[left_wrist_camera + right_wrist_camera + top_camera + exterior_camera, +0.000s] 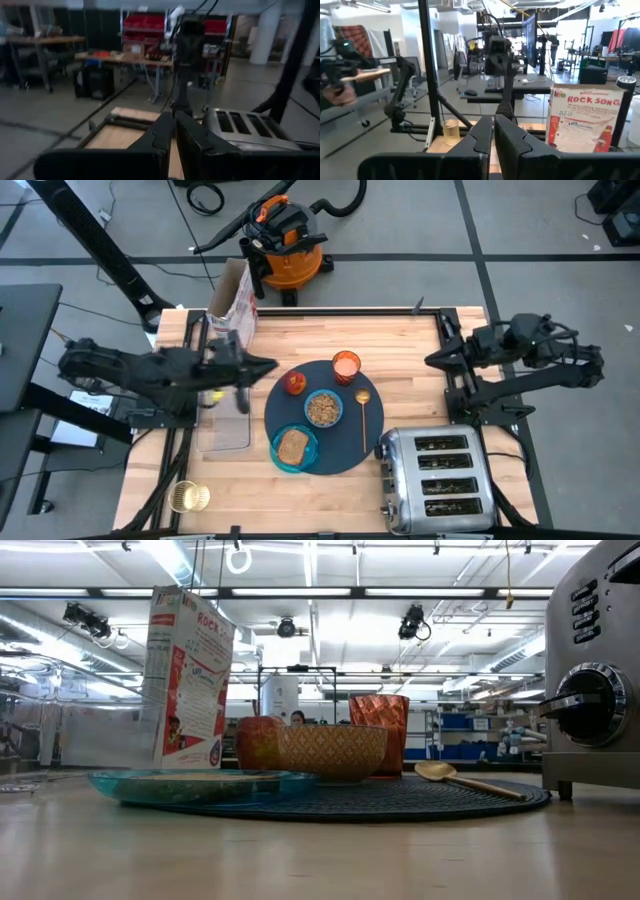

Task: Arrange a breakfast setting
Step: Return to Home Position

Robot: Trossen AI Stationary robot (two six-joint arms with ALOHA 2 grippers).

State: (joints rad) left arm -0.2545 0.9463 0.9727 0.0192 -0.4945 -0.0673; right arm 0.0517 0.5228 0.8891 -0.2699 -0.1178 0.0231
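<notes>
The breakfast setting lies mid-table on a dark slate-blue round mat (345, 450). On the mat stand a red apple (295, 383), a copper-orange cup (346, 366), a small light-blue bowl (323, 409) of cereal, a teal shallow dish (293, 448) with toast, and a gold spoon (363, 415). My left gripper (270, 365) hovers shut above the table, left of the apple, pointing level toward the right edge. My right gripper (431, 361) hovers shut at the right edge, pointing level toward the left. Neither touches anything.
A chrome toaster (437, 480) stands at the near right corner. A cereal box (232, 305) stands at the far left. A clear flat container (225, 428) lies left of the mat, and a small gold-tinted glass (190, 497) stands at the near left.
</notes>
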